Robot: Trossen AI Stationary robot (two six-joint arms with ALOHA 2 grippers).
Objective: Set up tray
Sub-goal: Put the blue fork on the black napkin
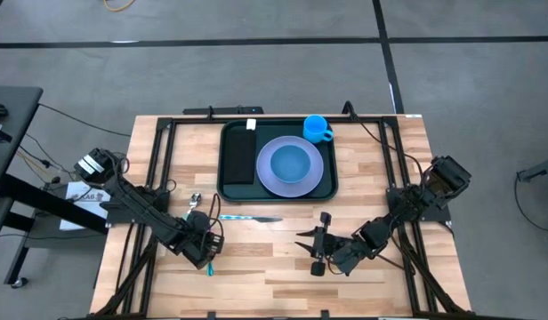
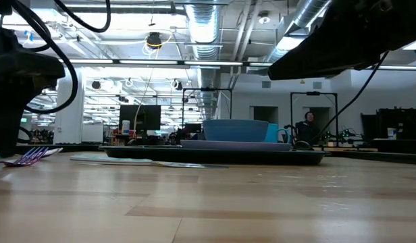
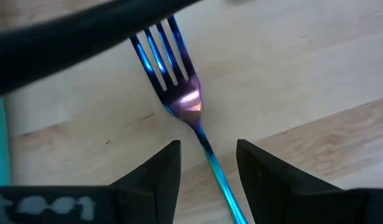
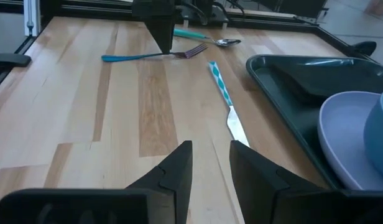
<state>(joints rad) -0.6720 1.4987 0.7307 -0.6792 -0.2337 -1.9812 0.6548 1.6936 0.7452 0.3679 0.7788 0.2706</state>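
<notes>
The dark green tray (image 1: 227,182) sits at the table's far middle and holds a lavender plate (image 1: 267,178) with a blue bowl (image 1: 291,162), a blue cup (image 1: 317,129) and a narrow black rectangle (image 1: 241,156). A fork (image 3: 182,99) with blue-purple tines lies flat on the wood. My left gripper (image 3: 208,152) hangs open over it, one finger on each side of the handle, not touching. A teal-handled knife (image 4: 226,102) and a spoon (image 4: 224,42) lie in front of the tray. My right gripper (image 4: 210,158) is open near the table's near middle, pointing at the knife.
A black frame (image 1: 163,160) runs along the table's left, right and far sides. Bare wood (image 1: 265,276) lies between the two grippers and the near edge. In the right wrist view the left gripper (image 4: 160,25) stands over the fork (image 4: 154,55). The low view shows a person (image 2: 308,121) far off.
</notes>
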